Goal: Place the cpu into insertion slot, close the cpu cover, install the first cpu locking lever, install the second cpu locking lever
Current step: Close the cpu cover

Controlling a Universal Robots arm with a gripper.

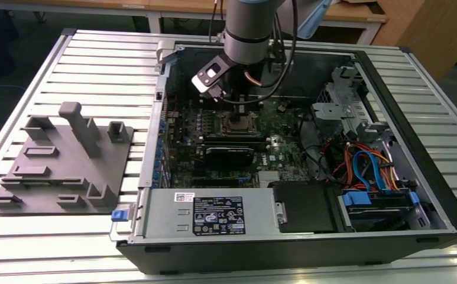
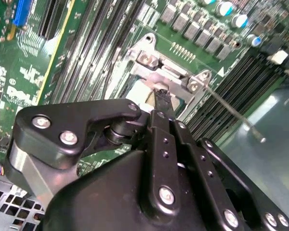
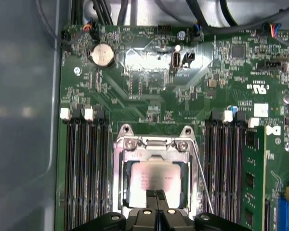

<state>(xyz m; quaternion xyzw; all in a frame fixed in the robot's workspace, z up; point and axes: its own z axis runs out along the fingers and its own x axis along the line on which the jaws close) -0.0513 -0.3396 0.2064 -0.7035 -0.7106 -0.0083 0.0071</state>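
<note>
The gripper [image 3: 156, 196] is a black metal linkage with bare screw heads, and its two narrow fingertips are pressed together with nothing visible between them. In the first wrist view the tips are over the near edge of the cpu [image 3: 154, 177], either touching it or just above; I cannot tell which.

The cpu is a flat square with a dull silver-grey top. It lies seated in the insertion slot [image 1: 237, 125] and shows through the cut-out of the cpu cover [image 3: 119, 175]. This cover is a thin bright steel frame lying flat around the chip.

A thin steel locking lever [image 3: 201, 175] runs along one side of the socket. In the second wrist view it angles outward over the neighbouring slots, with its free end apart from the frame.

Long black memory slots [image 3: 84, 173] flank the socket on both sides, and a green memory module [image 3: 253, 183] stands in the outer bank. Farther along the green motherboard [image 3: 149, 91] sits a round silver coin battery [image 3: 102, 55].

In the exterior view the arm reaches down into the open black computer case [image 1: 429, 142]. A grey power-supply box [image 1: 204, 216] and blue and orange cables [image 1: 366, 165] lie nearer the camera. The case sits on a ribbed aluminium table [image 1: 94, 65]. A grey moulded fixture plate [image 1: 62, 177] lies on the exterior view's left.
</note>
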